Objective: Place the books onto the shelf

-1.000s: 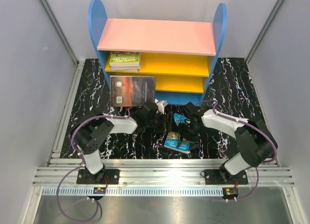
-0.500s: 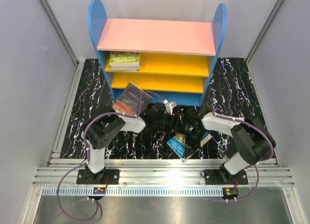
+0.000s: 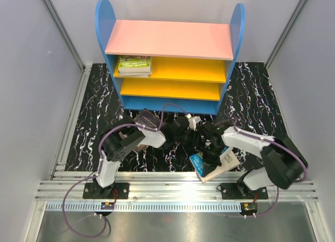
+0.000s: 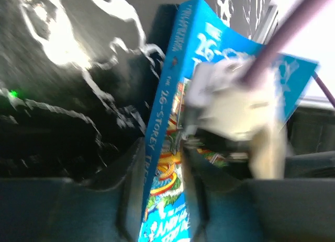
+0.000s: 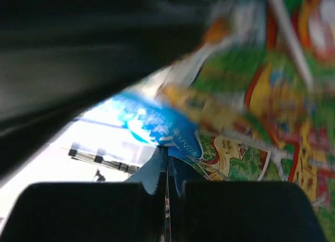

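Nearest the arm bases, the blue book point(image 3: 199, 162) is seen tilted up off the black marbled table point(image 3: 94, 114), its spine lowest and its cover lifted open to show a pale page toward the right arm. In the left wrist view, the left end effector point(image 4: 162, 174) is partly open around this book: the spine, lettered "26-Storey Treehouse", is set between the two fingers point(image 4: 131, 174). In the right wrist view, the right end effector point(image 5: 167, 185) is shown fully shut, and a corner of the blue cover point(image 5: 157, 122) is caught at the seam where the fingers meet; the colourful cover art is blurred above it. The two end effectors are brought close together at the book, just in front of the shelf. Slightly farther back and to the left, a dark book point(image 3: 146, 118) is found lying on the table, partly covered by the left arm. Beyond it, the shelf point(image 3: 167, 38) is stood upright at the far side of the table, with blue round-topped sides, a pink top board, two yellow boards and a blue bottom board. A yellow-green book point(image 3: 134, 65) is laid flat at the left end of the upper yellow board.
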You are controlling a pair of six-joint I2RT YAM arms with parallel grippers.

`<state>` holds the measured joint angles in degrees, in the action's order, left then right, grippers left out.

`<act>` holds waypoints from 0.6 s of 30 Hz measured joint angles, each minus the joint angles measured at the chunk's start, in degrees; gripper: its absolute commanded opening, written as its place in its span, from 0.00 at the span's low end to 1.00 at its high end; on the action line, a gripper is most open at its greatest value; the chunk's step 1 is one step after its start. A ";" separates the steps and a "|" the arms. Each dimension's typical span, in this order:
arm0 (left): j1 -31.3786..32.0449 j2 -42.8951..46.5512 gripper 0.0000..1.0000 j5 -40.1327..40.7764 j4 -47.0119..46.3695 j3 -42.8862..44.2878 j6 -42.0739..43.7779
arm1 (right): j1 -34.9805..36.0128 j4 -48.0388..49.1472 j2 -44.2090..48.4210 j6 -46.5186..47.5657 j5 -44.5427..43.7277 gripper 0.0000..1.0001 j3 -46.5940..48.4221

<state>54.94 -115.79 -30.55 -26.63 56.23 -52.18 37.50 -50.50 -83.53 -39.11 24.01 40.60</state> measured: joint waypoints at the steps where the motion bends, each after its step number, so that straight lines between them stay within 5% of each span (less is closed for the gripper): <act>1: 0.31 1.40 0.55 0.44 1.31 -0.42 0.68 | 0.07 -0.83 1.84 0.35 0.04 0.00 0.35; 4: 0.57 7.61 0.69 0.02 4.35 -3.23 1.51 | -0.02 -2.80 8.79 1.29 -1.14 0.00 5.92; 11: -1.68 14.78 0.74 -10.12 -0.31 -10.93 -3.17 | -0.24 -6.38 13.29 3.78 -2.84 0.00 25.27; 18: -0.94 3.02 0.84 -19.37 -31.50 -15.08 -24.22 | -0.42 -10.08 13.55 6.54 -3.19 0.00 29.44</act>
<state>54.00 -112.77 -49.91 -58.13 41.15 -76.40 37.08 -60.58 -69.97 -32.58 20.82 70.04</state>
